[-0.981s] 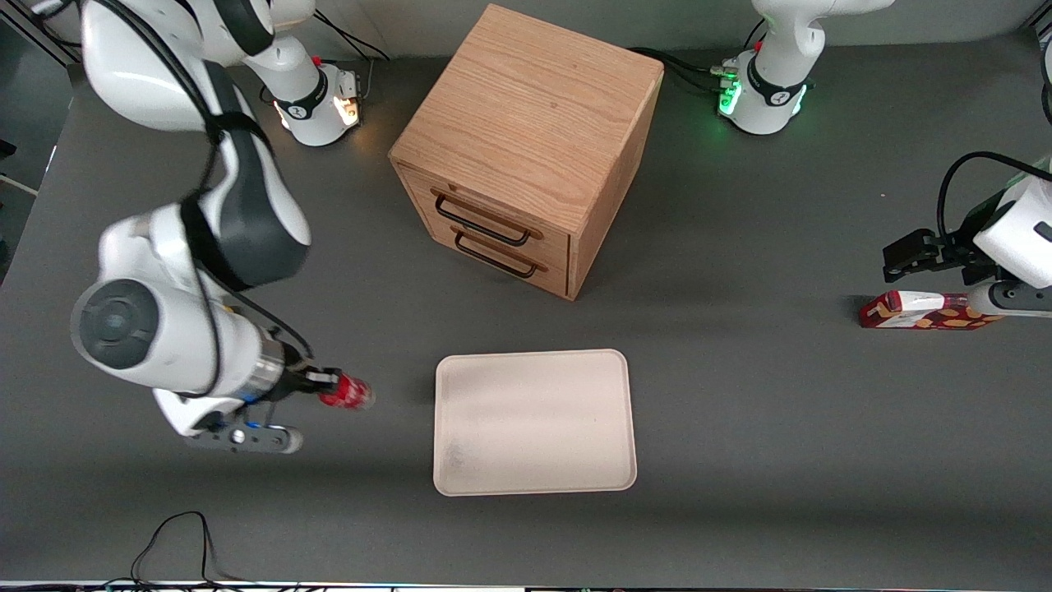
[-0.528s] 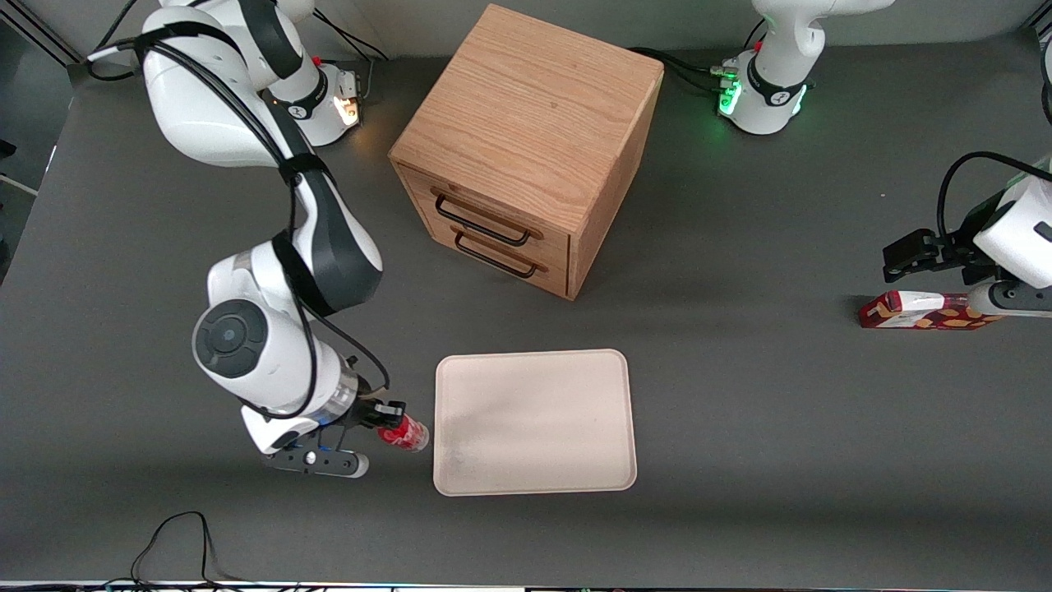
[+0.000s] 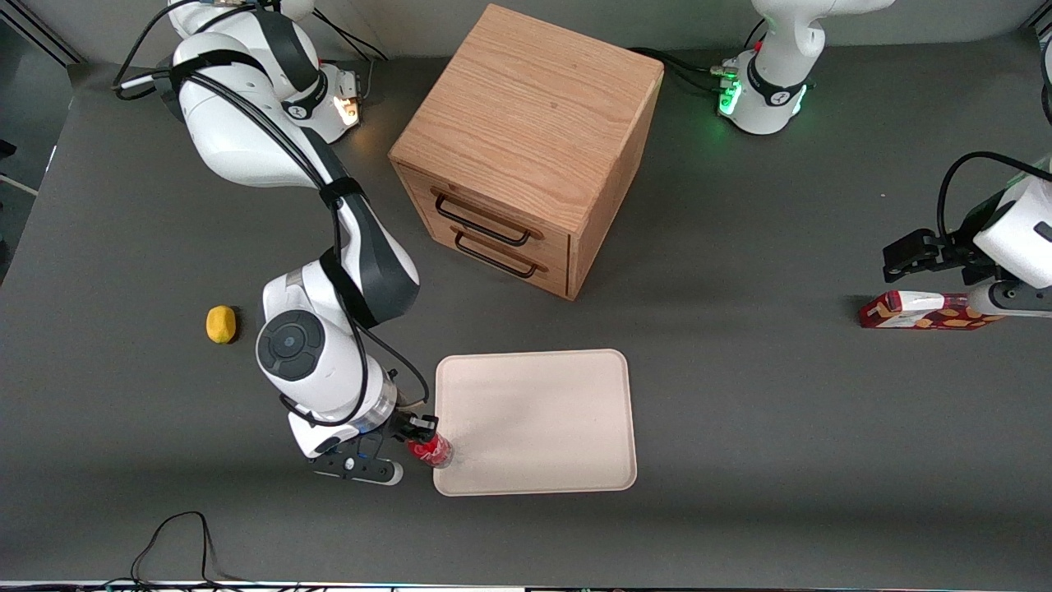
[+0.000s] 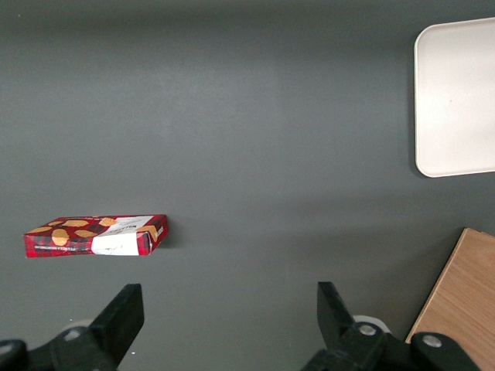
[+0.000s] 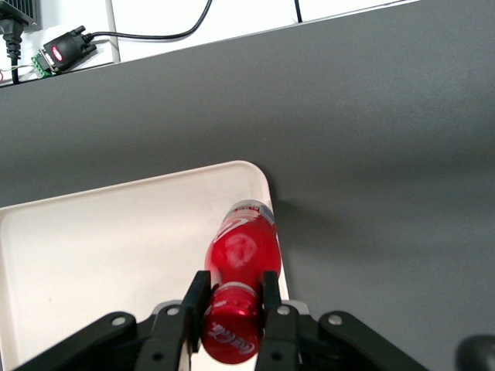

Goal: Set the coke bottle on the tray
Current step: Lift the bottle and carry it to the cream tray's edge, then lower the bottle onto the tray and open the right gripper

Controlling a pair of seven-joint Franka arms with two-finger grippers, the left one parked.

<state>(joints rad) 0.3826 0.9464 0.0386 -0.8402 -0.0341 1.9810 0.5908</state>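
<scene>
I have the coke bottle (image 5: pixel 241 263) pinched at its neck by the gripper (image 5: pixel 232 297), hanging over the tray (image 5: pixel 93 247) corner nearest the working arm and front camera. Risk: released here, its base straddles the rim and topples onto the table (image 3: pixel 740 427). The cap's white script looks like Coca-Cola.

Even overhead light, soft shadows — sharp frames; tool (image 5: pixel 234 297) slightly blurred up close.

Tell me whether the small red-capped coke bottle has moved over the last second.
Yes. Held in the gripper, the coke bottle travelled toward the cream-white rectangular tray, now reaching its edge.
</scene>
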